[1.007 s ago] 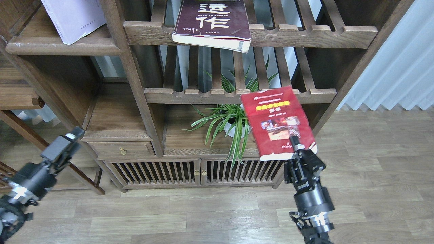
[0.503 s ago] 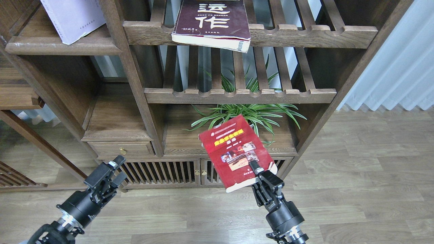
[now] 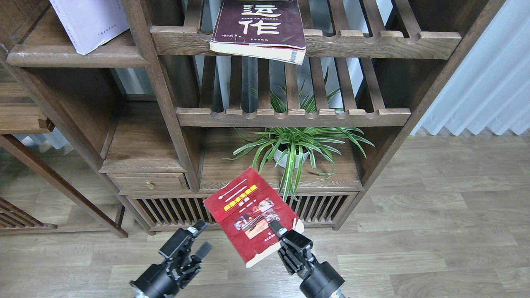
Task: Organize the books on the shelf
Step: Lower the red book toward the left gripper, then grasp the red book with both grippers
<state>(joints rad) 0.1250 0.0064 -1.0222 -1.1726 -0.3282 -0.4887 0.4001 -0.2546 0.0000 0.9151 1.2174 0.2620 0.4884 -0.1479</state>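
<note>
Right gripper [image 3: 276,228], clamped on the near edge of the tilted red photo-covered paperback [image 3: 251,214]. Left gripper [image 3: 198,239], fingers apart, just beside the book.

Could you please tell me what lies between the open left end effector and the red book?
In the head view, nothing: only bare wood-plank floor separates the left end effector from the red photo-covered paperback.

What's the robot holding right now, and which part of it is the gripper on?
The right gripper holds the red book by its lower right corner, near the page edge. The left gripper is open and empty.
</note>
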